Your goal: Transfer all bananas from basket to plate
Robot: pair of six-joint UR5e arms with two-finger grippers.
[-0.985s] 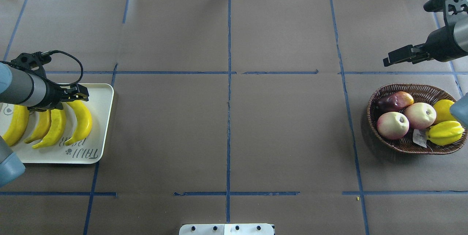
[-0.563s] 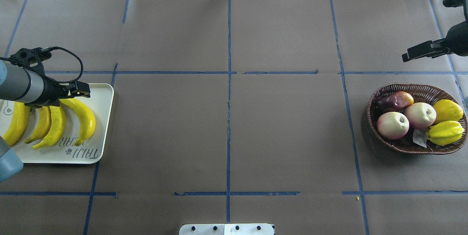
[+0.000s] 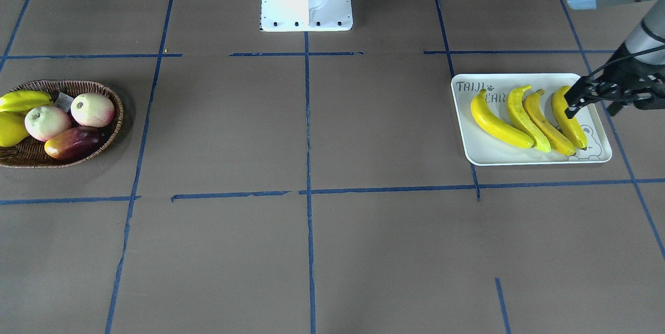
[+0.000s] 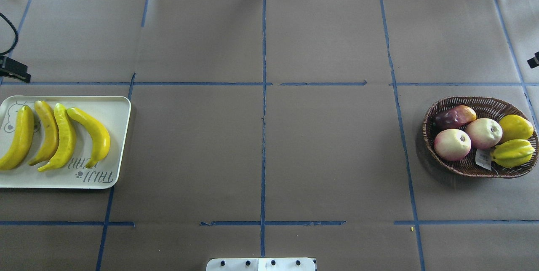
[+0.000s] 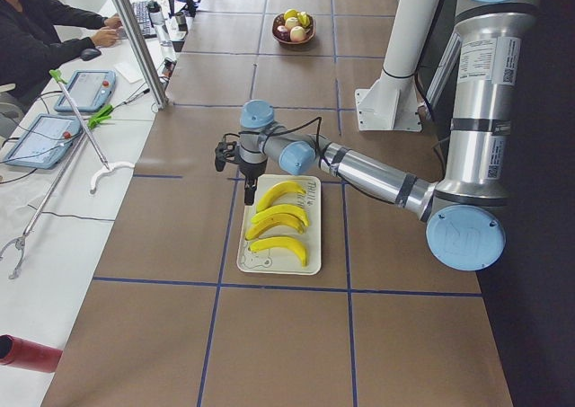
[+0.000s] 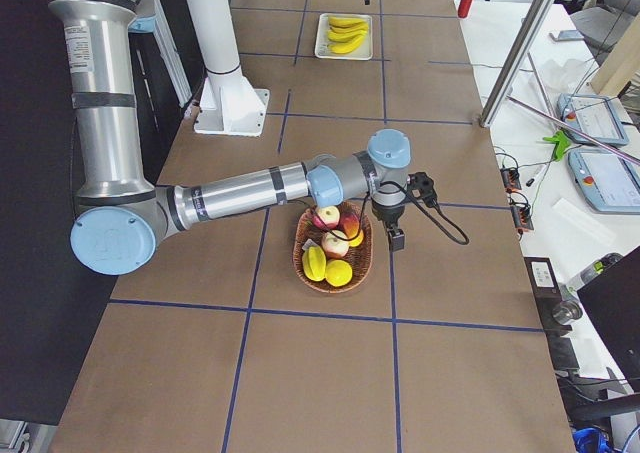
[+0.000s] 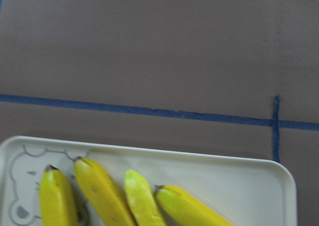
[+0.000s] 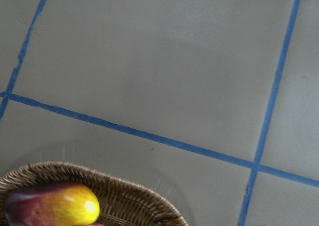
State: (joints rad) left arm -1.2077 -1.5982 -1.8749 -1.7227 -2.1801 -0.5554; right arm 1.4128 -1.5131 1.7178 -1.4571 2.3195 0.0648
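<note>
Four bananas [image 4: 59,136] are lying on the plate [image 4: 118,111]; the basket [image 4: 433,115] is holding none. The left gripper [image 3: 571,105] is hovering empty; how far its fingers are open, cannot tell. Right fingers: cannot tell. Probably only retreating remains.

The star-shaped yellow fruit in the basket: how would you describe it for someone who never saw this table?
Find the brown wicker basket on the table's right side in the overhead view. At its near right rim lies the ridged yellow-green fruit, beside a white tag. Only it has ribs.
</note>
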